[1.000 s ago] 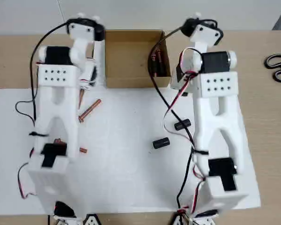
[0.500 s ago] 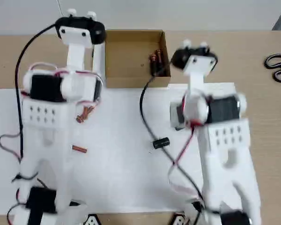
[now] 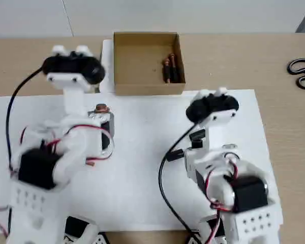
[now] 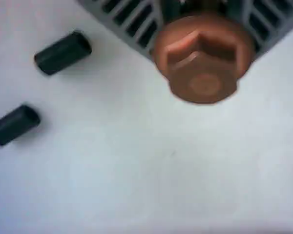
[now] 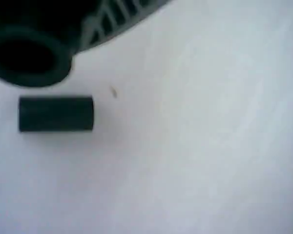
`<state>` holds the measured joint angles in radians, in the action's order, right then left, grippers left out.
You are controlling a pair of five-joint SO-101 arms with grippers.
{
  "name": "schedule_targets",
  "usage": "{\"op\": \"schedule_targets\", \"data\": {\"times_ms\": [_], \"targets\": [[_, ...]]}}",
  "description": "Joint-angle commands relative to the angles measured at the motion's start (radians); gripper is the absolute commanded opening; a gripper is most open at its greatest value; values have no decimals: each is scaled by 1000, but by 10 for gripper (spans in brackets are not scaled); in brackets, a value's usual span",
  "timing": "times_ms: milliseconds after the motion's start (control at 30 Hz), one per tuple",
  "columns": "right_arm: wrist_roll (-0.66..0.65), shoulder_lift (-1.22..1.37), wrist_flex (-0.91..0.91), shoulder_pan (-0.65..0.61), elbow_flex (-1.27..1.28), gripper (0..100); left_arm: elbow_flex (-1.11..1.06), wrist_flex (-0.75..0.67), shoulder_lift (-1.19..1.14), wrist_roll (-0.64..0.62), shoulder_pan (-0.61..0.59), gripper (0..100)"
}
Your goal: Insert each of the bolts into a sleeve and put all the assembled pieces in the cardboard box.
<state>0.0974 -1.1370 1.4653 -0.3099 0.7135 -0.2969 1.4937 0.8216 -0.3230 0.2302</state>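
Bolt (image 4: 202,63) and sleeve (image 5: 29,56) are each in a claw. The left claw (image 3: 103,122) is clenched on the copper bolt. Its hexagonal head juts out past the grey ribbed fingers (image 4: 122,17), above the white sheet (image 3: 137,183) that covers the middle of the table (image 3: 274,56). The right claw (image 3: 195,145) grasps the black sleeve at its tip, with the hollow end turned toward the wrist camera. A second sleeve (image 5: 56,113) lies on its side on the sheet just beside that claw; in the high view it sits between the two arms, nearer the right one.

A loose bolt (image 3: 90,162) lies on the sheet close by the left arm. The cardboard box (image 3: 123,63) stands at the far edge of the sheet, between the arms' reach, open at the top. The assembled pieces (image 3: 172,68) lie together against its right wall. A pair of scissors (image 3: 302,71) rests on the bare table well off to the right.
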Motion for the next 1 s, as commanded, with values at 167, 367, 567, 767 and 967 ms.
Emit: {"op": "schedule_targets", "data": {"times_ms": [167,367,567,767,967], "targets": [[-181,-321,-260,-8,307,3,-470,-413,468,-52,11,6],[-255,-519,-332,-18,488,3,-733,-578,744,-52,11,6],[-269,-687,-343,-189,608,3,-862,-586,875,-58,11,6],[-269,-674,-521,-278,680,3,-937,-646,962,-80,11,6],[-269,-676,-631,-300,770,3,-1010,-752,996,-106,12,6]]}}
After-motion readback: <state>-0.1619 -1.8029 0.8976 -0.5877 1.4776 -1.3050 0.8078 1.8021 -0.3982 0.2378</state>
